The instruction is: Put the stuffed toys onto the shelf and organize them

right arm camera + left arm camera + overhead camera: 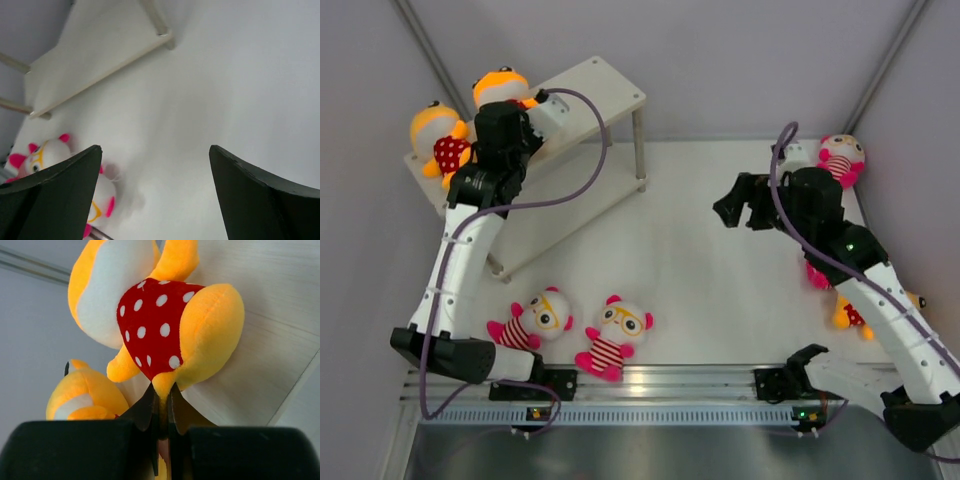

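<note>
Left wrist view: an orange toy (160, 325) in a red dotted shirt lies against the top board of the shelf (260, 365). The left gripper (161, 390) is clamped on the tip of one of its yellow limbs. A second orange toy (85, 395) lies just beside it on the same board, nearer the shelf's left end.

In the top external view the shelf stands at the far left corner of the table (720, 290), and no toy shows on its lower board. A white-faced toy (535, 320) and its twin (612, 335) lie side by side by the table's near edge, left of the middle. A third white-faced toy (840, 155) sits at the far right corner. A third orange toy (855, 312) lies by the right edge, partly hidden under the right arm. The pink patch (817, 275) just beyond it may belong to another toy, but I cannot tell.

The right gripper (735, 205) hovers over bare table right of the middle, jaws wide apart and holding nothing.

As I judge it, one toy is placed and a second is on the shelf but not yet let go. At least four remain on the table, so well under half the task is done.
</note>
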